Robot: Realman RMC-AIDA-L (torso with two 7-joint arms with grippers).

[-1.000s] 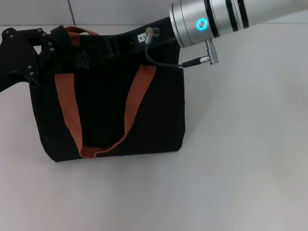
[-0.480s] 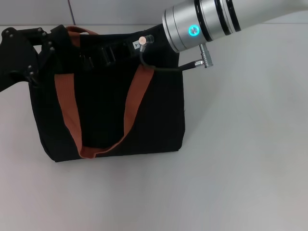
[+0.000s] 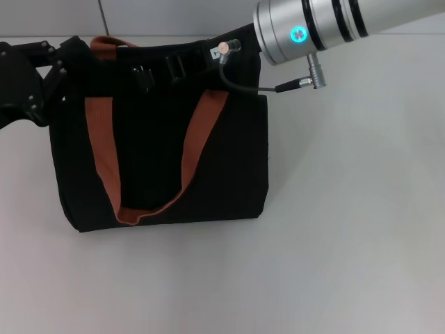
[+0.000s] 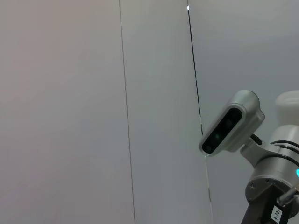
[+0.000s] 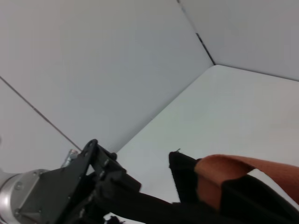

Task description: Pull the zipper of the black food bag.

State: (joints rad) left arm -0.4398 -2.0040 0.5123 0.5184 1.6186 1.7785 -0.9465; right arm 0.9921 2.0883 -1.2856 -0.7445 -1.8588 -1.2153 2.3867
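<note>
The black food bag (image 3: 153, 160) stands on the white table, its rust-orange handle strap (image 3: 104, 167) hanging down the front. My left gripper (image 3: 61, 66) is at the bag's top left corner, shut on the fabric there; it also shows in the right wrist view (image 5: 96, 179), with black fabric stretched from it toward the bag (image 5: 243, 200). My right gripper (image 3: 161, 71) reaches in from the upper right and sits low on the bag's top edge, left of the middle. The zipper is hidden among the black parts there.
The white table (image 3: 348, 209) spreads to the right and front of the bag. A grey panelled wall (image 4: 70, 112) stands behind. The right arm's silver wrist (image 3: 313, 28) and its cable (image 3: 236, 82) hang over the bag's top right corner.
My right gripper first slid a little left, then moved right along the bag's top edge. The bag's top and the left gripper stayed at about the same height.
</note>
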